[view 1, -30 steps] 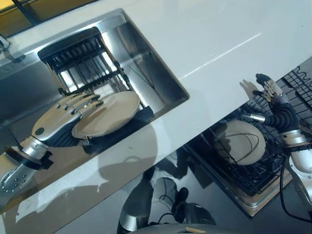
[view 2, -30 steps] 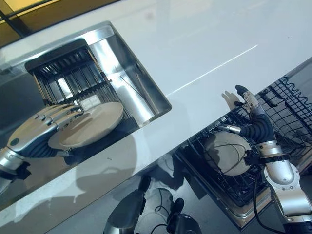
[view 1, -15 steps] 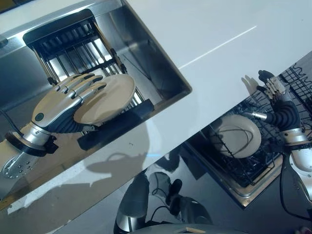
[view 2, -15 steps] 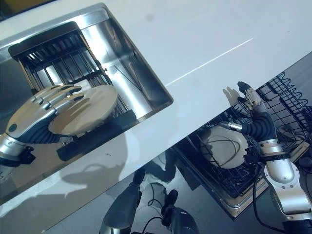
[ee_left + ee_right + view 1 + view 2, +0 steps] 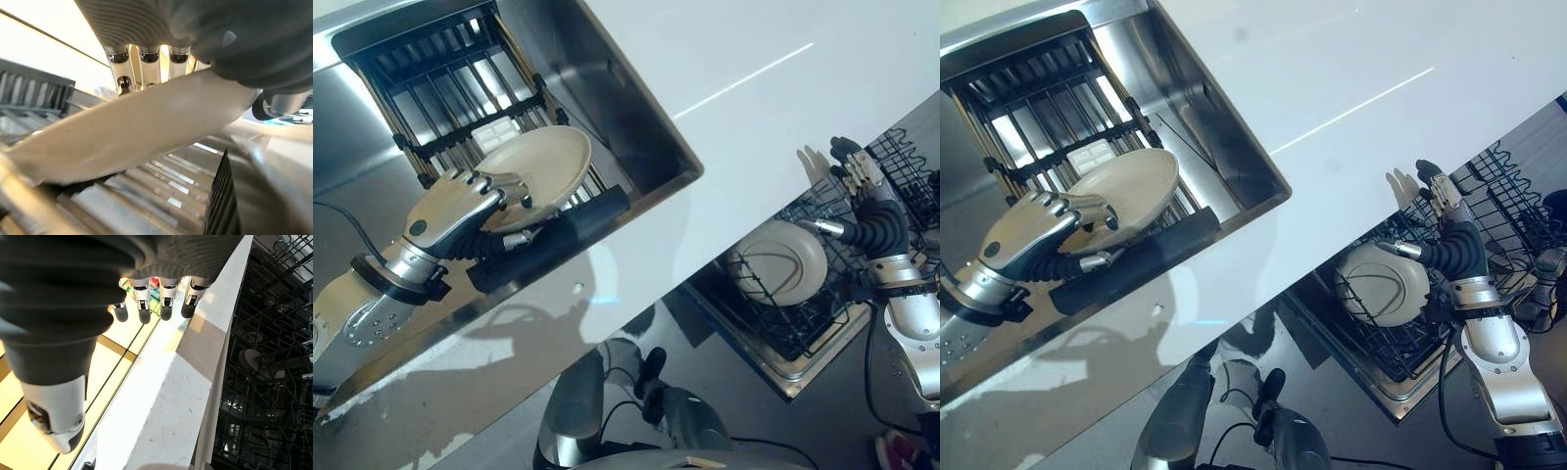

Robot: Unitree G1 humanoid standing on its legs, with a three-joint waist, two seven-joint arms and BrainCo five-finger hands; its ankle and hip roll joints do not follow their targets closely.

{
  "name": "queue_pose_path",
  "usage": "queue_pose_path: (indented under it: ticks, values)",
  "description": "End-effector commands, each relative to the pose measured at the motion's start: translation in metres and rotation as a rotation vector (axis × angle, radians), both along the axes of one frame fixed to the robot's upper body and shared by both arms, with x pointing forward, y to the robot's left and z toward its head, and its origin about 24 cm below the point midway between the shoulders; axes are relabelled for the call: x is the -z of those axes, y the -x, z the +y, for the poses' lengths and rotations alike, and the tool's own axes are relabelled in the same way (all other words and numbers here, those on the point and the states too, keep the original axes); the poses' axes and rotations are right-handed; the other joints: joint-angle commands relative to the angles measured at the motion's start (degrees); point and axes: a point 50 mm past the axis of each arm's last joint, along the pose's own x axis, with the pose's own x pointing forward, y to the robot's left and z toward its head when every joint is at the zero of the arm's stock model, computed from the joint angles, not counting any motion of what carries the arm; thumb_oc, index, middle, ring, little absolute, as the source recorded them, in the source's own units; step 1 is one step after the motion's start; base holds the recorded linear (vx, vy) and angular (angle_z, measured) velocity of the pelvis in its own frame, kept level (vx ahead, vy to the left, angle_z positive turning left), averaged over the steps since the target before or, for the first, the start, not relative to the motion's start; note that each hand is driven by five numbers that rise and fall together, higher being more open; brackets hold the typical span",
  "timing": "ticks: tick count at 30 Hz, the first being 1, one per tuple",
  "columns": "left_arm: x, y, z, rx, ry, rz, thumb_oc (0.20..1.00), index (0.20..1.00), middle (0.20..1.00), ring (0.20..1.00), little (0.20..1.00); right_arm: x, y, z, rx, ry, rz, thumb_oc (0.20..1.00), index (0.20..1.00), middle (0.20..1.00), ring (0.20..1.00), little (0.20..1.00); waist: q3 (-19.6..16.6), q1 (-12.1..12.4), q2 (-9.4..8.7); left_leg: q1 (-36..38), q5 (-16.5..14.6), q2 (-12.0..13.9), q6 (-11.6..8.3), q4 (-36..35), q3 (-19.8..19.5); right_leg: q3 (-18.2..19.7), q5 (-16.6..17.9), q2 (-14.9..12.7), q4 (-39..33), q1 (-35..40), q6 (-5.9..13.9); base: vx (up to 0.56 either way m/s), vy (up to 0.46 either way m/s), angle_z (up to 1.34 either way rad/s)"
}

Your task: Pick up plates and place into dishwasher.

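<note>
Since 1 s ago the left hand (image 5: 460,211) has gone from lying flat over the plate (image 5: 536,166) w/ straight fingers to curling round its near rim, thumb under, & the plate is still tilted over the sink rack (image 5: 460,93); the whole view has also slid, so the camera moved too. The left wrist view backs this up: fingers (image 5: 146,68) hooked over the pale rim, rack bars below.

Right hand (image 5: 864,201) has barely shifted: open, fingers straight, nothing in it, hovering at the counter (image 5: 744,108) edge above the dishwasher rack (image 5: 803,323).

Progress: one plate done, the dish (image 5: 781,276) standing tilted in the dishwasher rack's tines. The 2nd is gripped but not clear of the sink (image 5: 626,108); far edge looks to be touching or just above the rack bars, can't tell which. I can make out no other plates.

Left to do, as I judge it: lift clear of the sink, carry across the counter to the right, slot it beside the first. Approx. halfway.
</note>
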Motion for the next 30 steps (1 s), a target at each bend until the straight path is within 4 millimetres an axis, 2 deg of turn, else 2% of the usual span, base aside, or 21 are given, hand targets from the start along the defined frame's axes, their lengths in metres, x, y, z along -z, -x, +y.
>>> queue_pose_path:
  ticks: [1, 15, 21, 25, 30]
  values:
    - [0.029, -0.004, 0.019, -0.130, 0.033, 0.129, 0.200, 0.200, 0.200, 0.200, 0.200, 0.001, -0.004, 0.000, 0.003, 0.019, 0.003, 1.000, 1.000, 1.000, 1.000, 1.000, -0.54, -2.80, 2.38, 2.64, -0.62, 0.63, 0.52, -3.65, 0.99, 2.58, 2.13, -0.22, 2.48, -1.53, 2.74, 0.00, 0.001, -0.03]
    - [0.028, 0.000, 0.027, -0.159, 0.102, 0.084, 0.200, 0.200, 0.200, 0.200, 0.200, 0.005, -0.003, 0.002, 0.007, 0.008, 0.008, 1.000, 1.000, 1.000, 1.000, 1.000, -2.33, -2.08, 2.64, 4.57, -0.58, 0.39, 0.53, -5.47, 0.58, 2.12, 1.57, -0.14, 1.72, -0.09, 2.58, 0.00, 0.000, 0.00]
    - [0.015, 0.008, 0.042, -0.209, 0.200, -0.098, 0.200, 0.200, 0.200, 0.200, 0.200, 0.011, 0.000, 0.003, 0.018, 0.006, 0.017, 1.000, 1.000, 1.000, 1.000, 1.000, -4.58, -1.50, 3.33, 6.24, -0.39, 0.09, 0.44, -6.82, 0.00, 1.55, 0.69, -0.36, 1.63, 1.07, 2.28, 0.00, 0.000, 0.00]
    - [0.004, 0.021, 0.053, -0.229, 0.271, -0.246, 0.200, 0.200, 0.200, 0.200, 0.200, 0.019, 0.005, 0.006, 0.034, 0.002, 0.031, 1.000, 1.000, 1.000, 1.000, 1.000, -7.12, -0.58, 4.04, 7.50, -0.24, -0.26, 0.27, -7.84, -0.89, 0.88, -0.33, -0.50, 1.76, 2.07, 1.92, 0.00, 0.000, 0.00]
    - [0.003, 0.033, 0.058, -0.248, 0.291, -0.307, 0.200, 0.200, 0.200, 0.200, 0.200, 0.026, 0.008, 0.009, 0.043, -0.001, 0.055, 1.000, 1.000, 1.000, 1.000, 1.000, -10.44, -0.13, 4.59, 8.99, 0.03, -0.40, -0.19, -9.23, -1.91, 0.40, -1.38, -0.51, 1.71, 3.28, 1.57, 0.04, -0.018, 0.07]
